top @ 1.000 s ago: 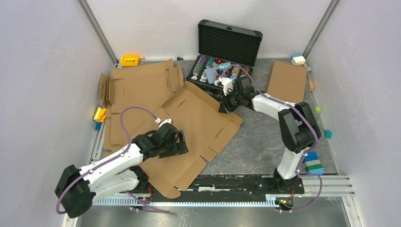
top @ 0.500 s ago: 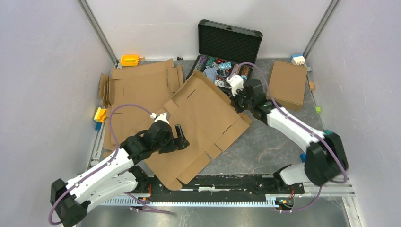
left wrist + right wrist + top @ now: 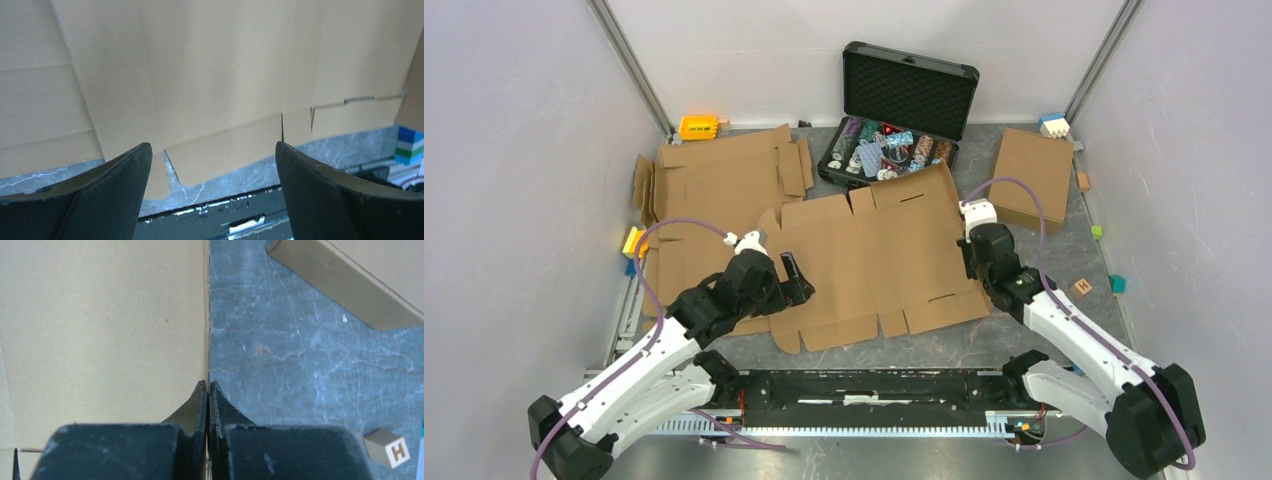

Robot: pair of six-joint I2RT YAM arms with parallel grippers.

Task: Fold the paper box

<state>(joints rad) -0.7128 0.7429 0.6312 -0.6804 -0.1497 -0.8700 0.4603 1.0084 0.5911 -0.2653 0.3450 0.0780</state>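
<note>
The paper box [image 3: 874, 260] is an unfolded brown cardboard sheet with cut flaps, lying flat at the table's middle. My right gripper [image 3: 969, 262] is shut on the sheet's right edge; in the right wrist view the jaws [image 3: 207, 386] pinch that thin edge, with the paper box [image 3: 100, 330] to the left of it. My left gripper [image 3: 796, 280] is open over the sheet's left part. In the left wrist view [image 3: 212, 150] the wide-apart fingers frame the paper box's [image 3: 200, 75] near flaps and hold nothing.
An open black case [image 3: 894, 135] with colourful chips stands behind the sheet. More flat cardboard [image 3: 714, 185] lies at the left, a folded brown box [image 3: 1030, 178] at the right. A small lettered block [image 3: 1082, 287] lies right of my right arm. Coloured blocks line both sides.
My right gripper pulled the sheet's edge toward the near right, swinging the sheet off the black case until it lies square. My left gripper shifted a little farther away over it.
</note>
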